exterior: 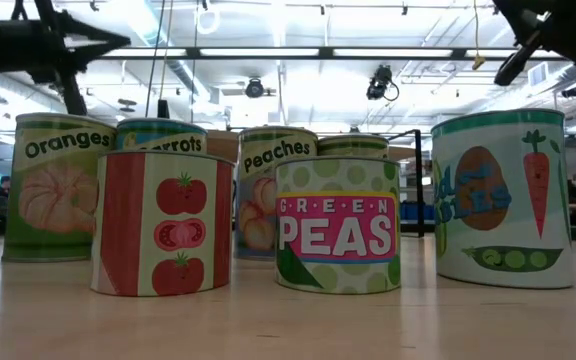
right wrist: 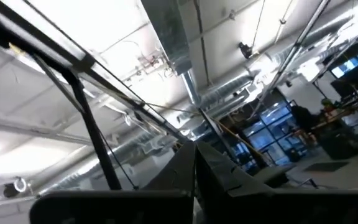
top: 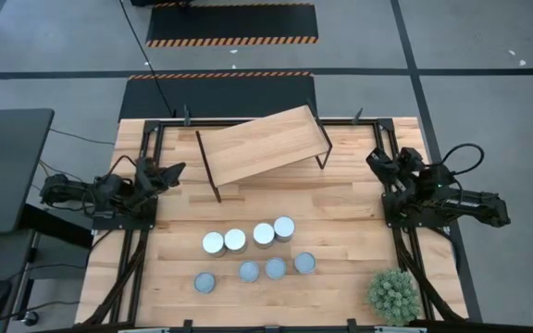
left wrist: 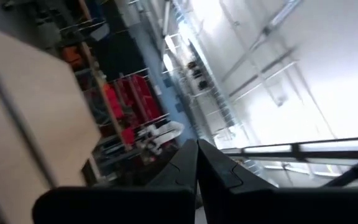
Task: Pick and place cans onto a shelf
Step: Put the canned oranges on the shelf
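Near the table's front edge, well short of the shelf, eight cans stand upright in two rows of four. Shelf carries nothing. Left gripper waits off the shelf's left end, fingers pressed together. Right gripper waits off its right end, fingers likewise together, empty.

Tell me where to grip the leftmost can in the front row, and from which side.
Grip the pale blue-topped round can across its curved sides, coming straight down from above. It stands upright and apart from its neighbours, so fingers fit on either side. That clearance is a judgement.
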Robot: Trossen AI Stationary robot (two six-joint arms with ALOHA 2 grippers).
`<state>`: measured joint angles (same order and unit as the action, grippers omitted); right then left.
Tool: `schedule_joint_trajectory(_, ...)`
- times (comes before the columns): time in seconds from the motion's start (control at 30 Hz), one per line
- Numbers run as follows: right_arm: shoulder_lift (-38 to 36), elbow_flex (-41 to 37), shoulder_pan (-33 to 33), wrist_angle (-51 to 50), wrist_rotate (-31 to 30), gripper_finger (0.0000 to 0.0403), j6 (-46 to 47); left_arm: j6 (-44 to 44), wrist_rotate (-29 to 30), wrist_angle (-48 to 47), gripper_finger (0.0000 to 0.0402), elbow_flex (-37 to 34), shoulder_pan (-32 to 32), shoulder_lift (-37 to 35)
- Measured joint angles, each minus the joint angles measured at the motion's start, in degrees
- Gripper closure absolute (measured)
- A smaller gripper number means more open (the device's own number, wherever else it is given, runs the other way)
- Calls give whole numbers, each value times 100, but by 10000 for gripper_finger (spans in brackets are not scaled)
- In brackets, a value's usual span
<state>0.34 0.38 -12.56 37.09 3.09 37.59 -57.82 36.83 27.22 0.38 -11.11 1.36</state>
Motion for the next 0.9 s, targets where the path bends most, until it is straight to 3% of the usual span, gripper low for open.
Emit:
schedule_joint_trajectory(0.27, 2, 0, 0, 274, -1433, 385, 1646, 1294, -251, 262, 371, 772, 2, 702)
schedule_joint_trajectory(0.53, 452, 411, 9, 69, -1009, 385, 1614, 1804, -87, -292, 299, 1709, 2, 1795)
schedule_joint_trajectory(0.7, 953, 1014, 11, -745, -652, 385, 1333, 2054, -645, -908, 252, 2278, 2, 2349)
schedule_joint_trajectory(0.9, 1692, 1642, 11, -1317, -227, 385, 956, 2105, -1007, -1051, 238, 2892, 0, 2969)
